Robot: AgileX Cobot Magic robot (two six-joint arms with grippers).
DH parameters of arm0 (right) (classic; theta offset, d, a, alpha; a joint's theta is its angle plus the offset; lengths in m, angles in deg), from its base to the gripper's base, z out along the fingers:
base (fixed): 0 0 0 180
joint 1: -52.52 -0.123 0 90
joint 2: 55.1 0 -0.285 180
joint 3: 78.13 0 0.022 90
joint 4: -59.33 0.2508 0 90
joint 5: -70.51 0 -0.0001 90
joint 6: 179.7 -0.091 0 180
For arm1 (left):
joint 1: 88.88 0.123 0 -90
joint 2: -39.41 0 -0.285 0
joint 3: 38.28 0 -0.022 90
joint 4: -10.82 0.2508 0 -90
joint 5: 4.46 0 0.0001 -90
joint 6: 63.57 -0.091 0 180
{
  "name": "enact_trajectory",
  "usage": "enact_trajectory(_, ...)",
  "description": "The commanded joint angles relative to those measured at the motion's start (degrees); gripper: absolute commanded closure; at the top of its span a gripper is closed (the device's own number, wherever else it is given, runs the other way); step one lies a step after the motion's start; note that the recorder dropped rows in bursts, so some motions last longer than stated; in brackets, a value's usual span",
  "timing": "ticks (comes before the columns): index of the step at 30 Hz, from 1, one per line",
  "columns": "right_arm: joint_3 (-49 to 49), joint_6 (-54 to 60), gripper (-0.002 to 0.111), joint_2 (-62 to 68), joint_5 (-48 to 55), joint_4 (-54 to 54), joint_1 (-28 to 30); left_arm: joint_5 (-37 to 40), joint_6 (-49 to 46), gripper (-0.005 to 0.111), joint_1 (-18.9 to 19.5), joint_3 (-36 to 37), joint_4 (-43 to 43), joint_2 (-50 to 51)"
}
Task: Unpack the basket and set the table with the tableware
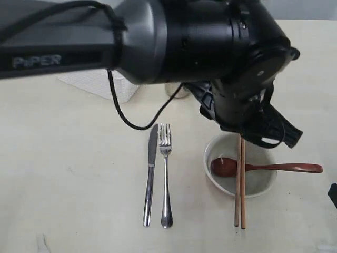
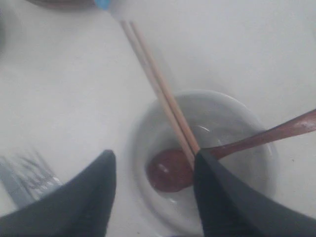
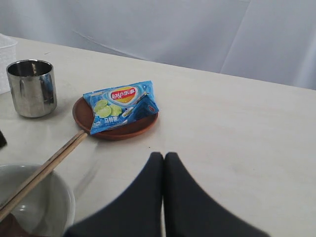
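My left gripper is open and moves well above the pale bowl, with nothing between its fingers. The two chopsticks lie side by side across the bowl. A red-brown spoon rests in it, handle pointing right. A steel knife and fork lie parallel on the table to the bowl's left. My right gripper is shut and empty over bare table. Most of the white basket at the back left is hidden behind the left arm.
In the right wrist view a steel cup stands beside a red-brown plate, and a blue chips bag lies on that plate. The left arm fills the top of the exterior view.
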Motion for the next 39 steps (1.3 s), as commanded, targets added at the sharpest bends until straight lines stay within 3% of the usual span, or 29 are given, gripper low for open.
enact_trajectory(1, -0.2, -0.2, 0.108, -0.3, -0.3, 0.0, 0.0, 2.1, -1.1, 0.084, -0.1, -0.4, 5.1, -6.3)
enact_trajectory(4, -0.2, -0.2, 0.108, -0.3, -0.3, 0.0, 0.0, 1.5, -1.9, 0.107, -0.1, -0.3, 6.4, -10.4)
enact_trajectory(10, -0.2, -0.2, 0.108, -0.3, -0.3, 0.0, 0.0, -2.7, -2.1, 0.106, -0.2, 4.4, 8.3, -20.1)
enact_trajectory(26, -0.2, -0.2, 0.108, -0.3, -0.3, 0.0, 0.0, -20.2, 0.7, 0.107, -0.2, 29.7, 14.3, -48.6)
enact_trajectory(31, -0.2, -0.2, 0.108, -0.3, -0.3, 0.0, 0.0, -21.5, 0.7, 0.107, -0.1, 32.2, 14.3, -53.0)
enact_trajectory(39, -0.2, -0.2, 0.108, -0.3, -0.3, 0.0, 0.0, -30.9, 0.7, 0.107, -0.1, 34.8, 14.8, -61.6)
